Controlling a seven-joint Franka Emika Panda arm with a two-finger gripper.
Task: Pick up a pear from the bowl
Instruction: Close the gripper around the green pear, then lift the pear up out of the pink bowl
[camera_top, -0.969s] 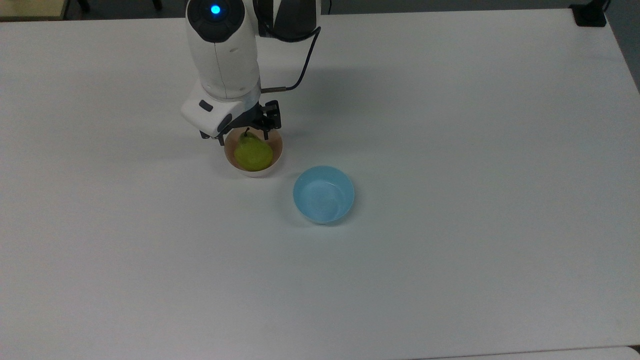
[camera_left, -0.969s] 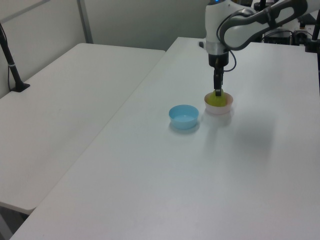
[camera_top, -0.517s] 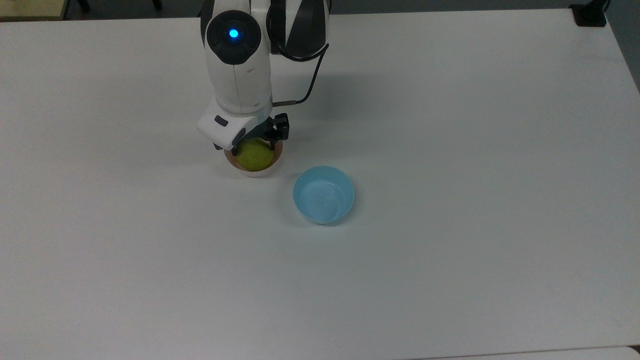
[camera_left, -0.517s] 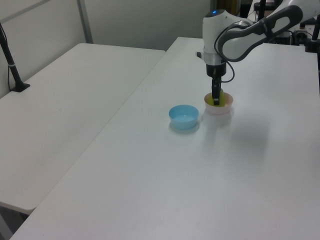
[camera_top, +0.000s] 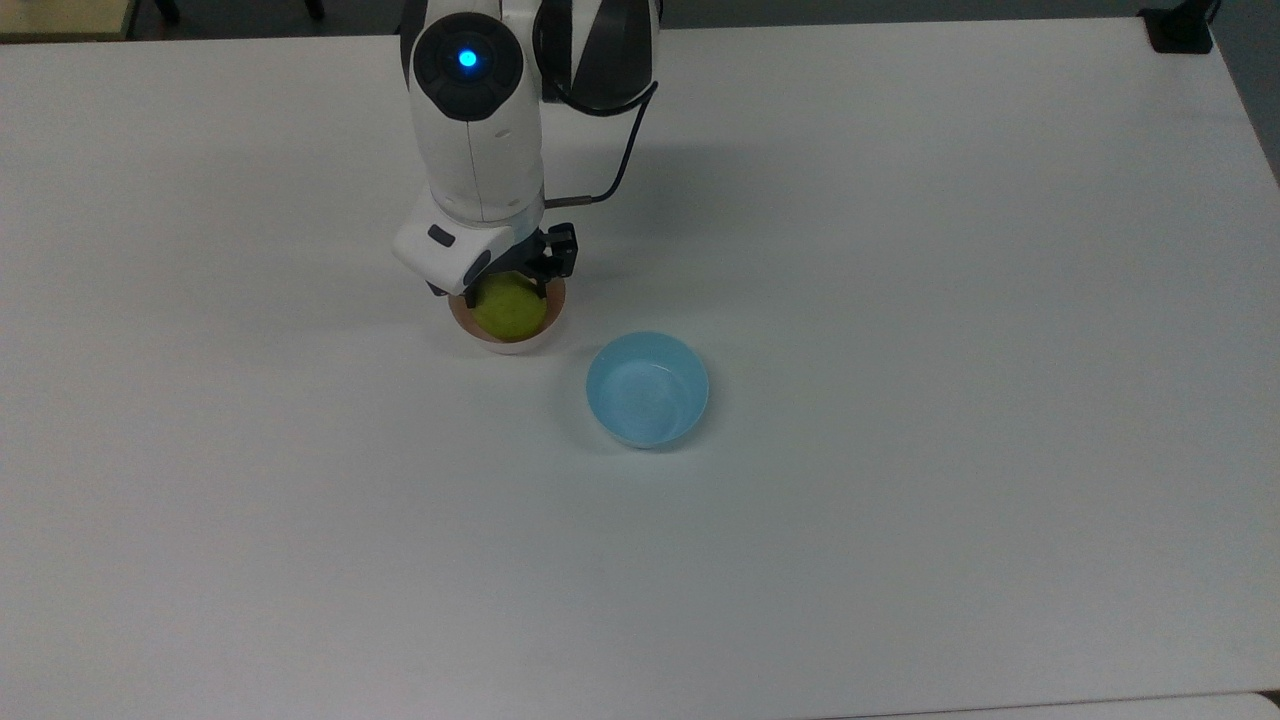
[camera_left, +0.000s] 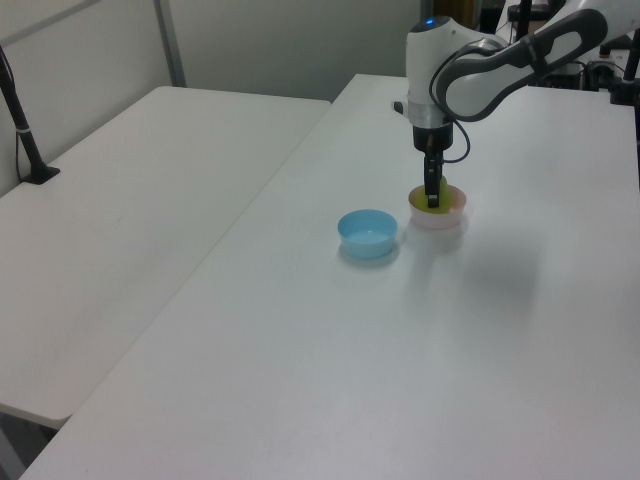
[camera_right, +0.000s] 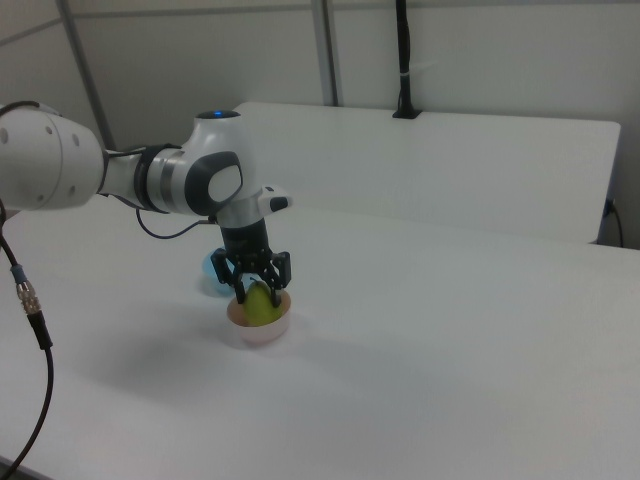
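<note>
No legible markings. Gripper (camera_right: 256, 296) fingers closed on the smooth yellow-green pear (camera_top: 509, 308) in the round pink bowl (camera_top: 508, 340), gripping it.

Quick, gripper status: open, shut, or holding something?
Gripper: holding something, fingers closed on either side of the pear, which sits in the pink bowl.

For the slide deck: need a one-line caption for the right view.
Panda gripper lowered around the pear in the pink bowl, fingers gripping the fruit.
</note>
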